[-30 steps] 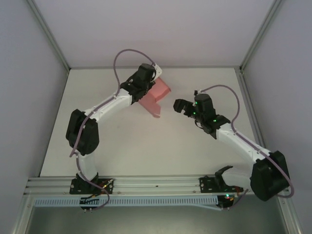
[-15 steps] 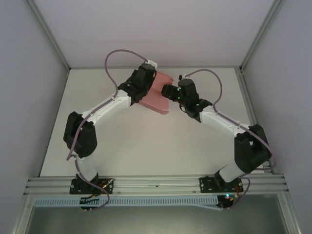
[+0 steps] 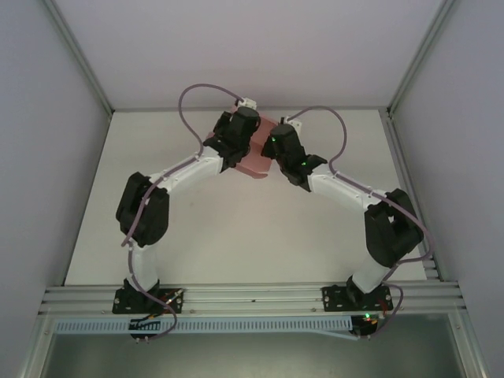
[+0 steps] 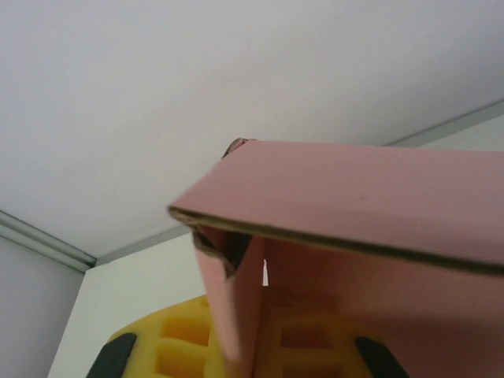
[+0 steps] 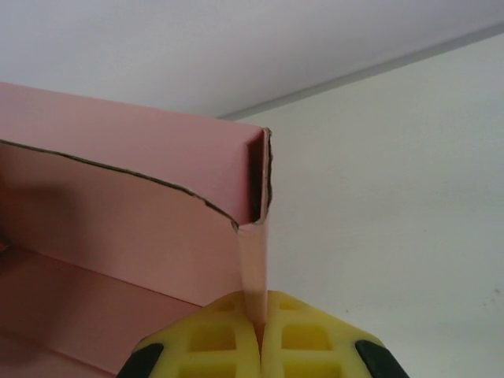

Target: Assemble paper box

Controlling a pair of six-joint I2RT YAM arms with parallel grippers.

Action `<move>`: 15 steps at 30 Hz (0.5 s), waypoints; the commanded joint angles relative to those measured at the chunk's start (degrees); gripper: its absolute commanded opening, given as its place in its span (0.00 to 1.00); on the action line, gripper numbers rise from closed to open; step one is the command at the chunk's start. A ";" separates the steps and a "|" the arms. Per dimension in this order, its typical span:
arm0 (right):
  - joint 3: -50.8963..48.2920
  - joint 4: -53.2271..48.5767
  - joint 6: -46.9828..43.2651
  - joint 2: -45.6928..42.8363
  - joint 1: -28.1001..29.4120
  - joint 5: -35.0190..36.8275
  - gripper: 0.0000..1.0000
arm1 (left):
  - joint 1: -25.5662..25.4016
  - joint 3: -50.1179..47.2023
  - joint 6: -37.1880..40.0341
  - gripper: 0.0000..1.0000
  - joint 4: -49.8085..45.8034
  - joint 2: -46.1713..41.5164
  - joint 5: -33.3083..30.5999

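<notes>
Overhead, the 2 arms meet at the far middle of the white table, with the pink thin-card paper box between their wrists. The left gripper is clamped tight on 1 upright wall of the box, the card running down between its yellow pads. The right gripper is pinched on a thin side flap at the box's corner, its pads meeting around the card. A wide pink panel spreads left of that flap. Whether the box touches the table cannot be told.
</notes>
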 commanded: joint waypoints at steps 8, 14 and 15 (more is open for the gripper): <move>0.59 -10.34 1.11 -1.97 -1.77 15.30 0.00 | 3.96 -5.50 26.37 0.00 29.94 0.19 -27.88; -0.92 -3.79 0.72 -1.99 -1.58 8.93 0.10 | -1.36 -1.96 9.06 0.00 3.91 -3.51 -7.28; -0.75 -3.62 0.56 -1.89 -1.63 7.54 0.13 | -0.49 1.55 0.42 0.00 -7.17 -4.03 3.37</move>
